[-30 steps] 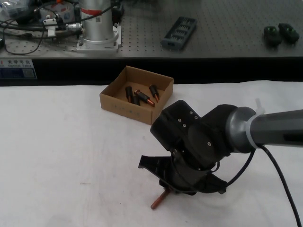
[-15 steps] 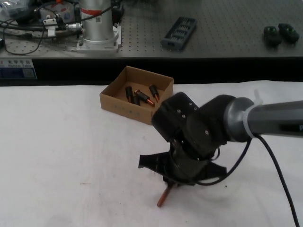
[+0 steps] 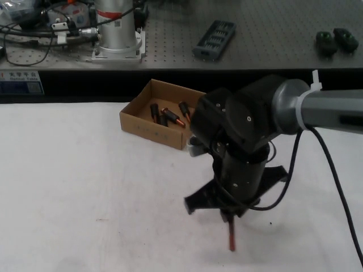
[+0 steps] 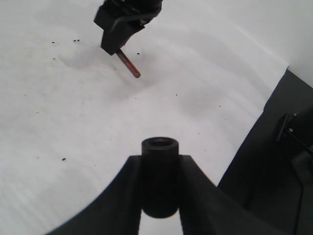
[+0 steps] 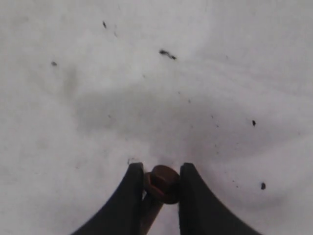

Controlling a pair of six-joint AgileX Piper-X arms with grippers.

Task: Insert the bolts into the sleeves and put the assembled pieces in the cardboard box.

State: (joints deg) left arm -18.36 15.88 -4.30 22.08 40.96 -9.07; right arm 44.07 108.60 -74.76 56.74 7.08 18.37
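Bolt pinched in right hand, sleeve clamped in left hand. Cardboard box behind on white surface; right arm hides one corner.

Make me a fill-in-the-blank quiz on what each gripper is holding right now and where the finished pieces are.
1. The right gripper is shut on a copper-coloured ____.
2. The left gripper is shut on a black ____.
3. Several assembled pieces lie inside the ____.

Missing words: bolt; sleeve; cardboard box.
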